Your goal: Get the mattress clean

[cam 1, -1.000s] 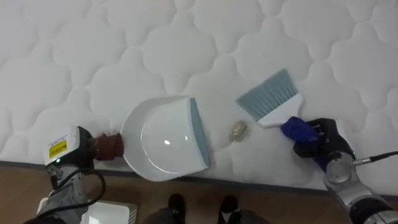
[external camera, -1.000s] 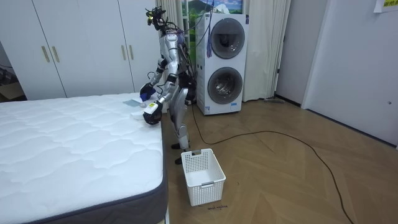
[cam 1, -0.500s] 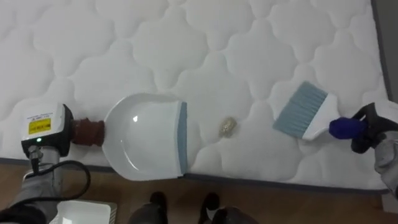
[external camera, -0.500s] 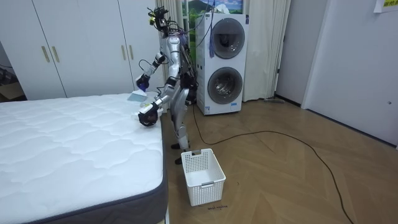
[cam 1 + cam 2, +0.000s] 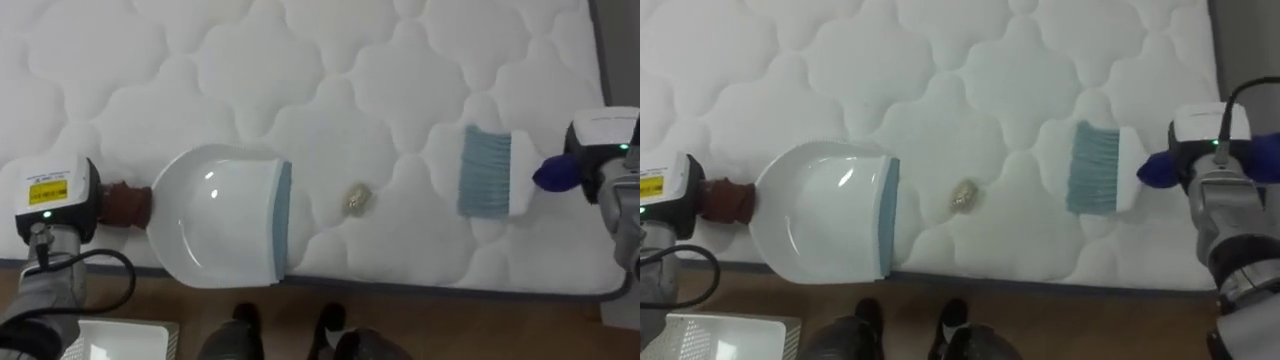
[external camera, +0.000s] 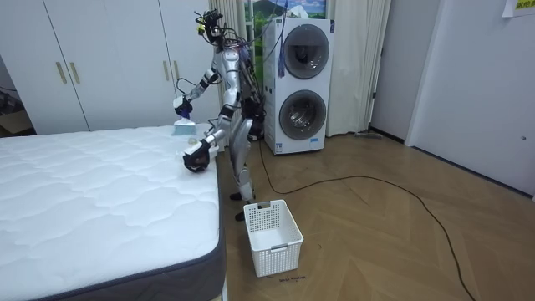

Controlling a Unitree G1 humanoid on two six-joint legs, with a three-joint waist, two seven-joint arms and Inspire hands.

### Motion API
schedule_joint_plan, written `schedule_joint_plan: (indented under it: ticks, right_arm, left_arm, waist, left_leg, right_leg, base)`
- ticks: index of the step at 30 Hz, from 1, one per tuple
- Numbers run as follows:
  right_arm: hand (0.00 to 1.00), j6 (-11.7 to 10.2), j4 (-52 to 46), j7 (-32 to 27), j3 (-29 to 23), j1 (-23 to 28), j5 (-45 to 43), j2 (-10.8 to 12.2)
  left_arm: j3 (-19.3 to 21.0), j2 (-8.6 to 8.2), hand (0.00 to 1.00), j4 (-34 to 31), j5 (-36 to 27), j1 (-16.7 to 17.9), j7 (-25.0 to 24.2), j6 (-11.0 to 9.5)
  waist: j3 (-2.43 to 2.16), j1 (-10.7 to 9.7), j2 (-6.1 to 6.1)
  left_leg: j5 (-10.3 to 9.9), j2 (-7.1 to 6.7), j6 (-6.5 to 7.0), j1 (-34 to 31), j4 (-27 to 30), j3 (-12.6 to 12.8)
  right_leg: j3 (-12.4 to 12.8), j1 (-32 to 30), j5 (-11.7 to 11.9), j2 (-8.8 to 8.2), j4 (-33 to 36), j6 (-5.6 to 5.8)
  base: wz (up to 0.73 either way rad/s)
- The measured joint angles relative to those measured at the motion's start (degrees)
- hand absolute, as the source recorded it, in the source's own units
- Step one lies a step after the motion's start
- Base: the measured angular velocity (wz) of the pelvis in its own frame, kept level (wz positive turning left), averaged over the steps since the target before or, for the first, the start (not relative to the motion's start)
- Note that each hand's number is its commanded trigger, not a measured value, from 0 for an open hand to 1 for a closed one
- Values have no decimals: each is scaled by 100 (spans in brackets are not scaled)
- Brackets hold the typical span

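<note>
— At the bed's (image 5: 330,80) near edge, where's the crumb (image 5: 357,200)?
— Between the dustpan (image 5: 215,228), gripped by the left hand (image 5: 58,203), and the brush (image 5: 487,172), gripped by the right hand (image 5: 592,160). Best: bristles down behind it, then one low stroke into the flat-pressed lip.

left hand (image 5: 52,200): far left, back upward, forearm from lower left | right hand (image 5: 1208,135): far right, back upward, forearm from lower right | room view: right arm raised above left
</note>
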Motion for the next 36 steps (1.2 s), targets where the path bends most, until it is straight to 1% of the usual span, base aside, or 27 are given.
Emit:
schedule_joint_plan:
  ticks: [1,4,6,7,8,10,13,14,16,19,24,28,30,32,33,34,36]
  right_arm:
    - [100,72,-139,71,76,18,-159,-2]
    - [100,182,-426,240,124,22,-609,-30]
    - [100,199,-618,304,157,24,-842,-61]
    - [100,214,-774,362,247,49,-927,-123]
    - [100,220,-840,381,307,59,-966,-152]
    - [100,257,-1147,507,341,189,-1043,-170]
    - [100,289,-1356,594,349,306,-1125,-175]
    - [100,291,-1389,604,351,334,-1125,-175]
    - [100,297,-1466,664,519,399,-1042,-176]
    - [100,285,-1612,818,642,421,-1029,-176]
    - [100,285,-2174,1131,643,686,-1034,-170]
    - [100,279,-2459,1560,665,697,-1001,-136]
    - [100,275,-2635,1752,713,701,-978,-115]
    - [100,276,-2779,1909,752,719,-786,-70]
    - [100,277,-2870,1989,752,735,-648,-15]
    - [100,275,-2988,2062,756,780,-491,27]
    - [100,262,-3042,2137,777,818,-314,108]
  left_arm:
    - [4,7,100,3,-7,-1,-7,0]
    - [6,14,100,3,-8,-18,-14,-1]
    - [5,40,100,3,-11,-20,-14,-7]
    - [4,45,100,2,-11,-20,-14,-13]
    - [3,49,100,3,-12,-20,-15,-13]
    - [8,56,100,1,-11,-21,-16,-13]
    - [12,69,100,-5,-24,-38,-30,-13]
    - [7,74,100,-5,-27,-47,-38,-14]
    - [-43,75,100,-21,-39,-72,-51,-17]
    - [-132,80,100,-115,-141,-73,-68,-36]
    - [-193,78,100,-232,-127,-68,-159,-47]
    - [-233,76,100,-291,-126,-56,-239,-42]
    - [-245,72,100,-291,-128,-27,-253,-31]
    - [-342,66,100,-316,-127,-24,-257,-22]
    - [-417,65,100,-343,-128,-24,-263,-16]
    - [-527,64,100,-362,-127,-27,-275,-15]
    - [-648,62,100,-388,-105,-27,-286,-15]
  waist:
    - [2,-1,-25]
    - [3,1,-40]
    - [2,1,-41]
    - [2,1,-41]
    - [2,1,-41]
    - [2,12,-39]
    - [3,22,-29]
    - [4,18,-27]
    - [9,16,-10]
    - [38,21,35]
    - [24,22,60]
    - [13,22,82]
    - [18,17,101]
    - [1,14,137]
    - [-17,16,166]
    - [-37,16,203]
    - [-59,14,243]
  left_leg:
    - [-1,12,0,-3,0,1]
    - [-6,21,4,-14,-19,3]
    - [-6,34,4,-15,-62,13]
    - [-6,34,5,-11,-82,25]
    - [-6,35,5,-5,-82,28]
    - [-6,77,1,14,-79,23]
    - [-14,134,-11,5,-79,19]
    - [-16,138,-14,7,-78,13]
    - [-17,152,-15,16,-81,-5]
    - [-18,145,-14,-6,-119,-16]
    - [0,128,-25,-1,-179,-26]
    - [4,134,-33,33,-173,-41]
    - [5,130,-36,90,-191,-50]
    - [12,96,-46,121,-271,-83]
    - [26,45,-45,123,-297,-89]
    - [49,36,-36,123,-331,-89]
    - [77,29,-27,139,-381,-87]
  right_leg:
    - [-33,20,8,4,-34,3]
    - [-93,35,41,6,-107,15]
    - [-156,50,79,8,-179,7]
    - [-163,51,82,4,-190,9]
    - [-162,58,87,7,-202,10]
    - [-150,126,152,90,-343,13]
    - [-152,185,252,177,-481,10]
    - [-158,195,259,183,-493,10]
    - [-179,244,297,212,-564,12]
    - [-197,237,311,207,-581,12]
    - [-234,260,335,214,-664,14]
    - [-296,291,335,209,-662,14]
    - [-309,343,335,209,-670,14]
    - [-306,374,334,201,-681,16]
    - [-304,380,334,196,-716,16]
    - [-305,380,341,189,-747,27]
    - [-309,380,345,163,-748,33]
  base:
    - [0]
    - [-1]
    - [-8]
    - [-8]
    - [-5]
    - [-6]
    - [-9]
    - [0]
    - [0]
    - [0]
    - [0]
    - [3]
    - [2]
    - [6]
    - [4]
    - [4]
    - [4]
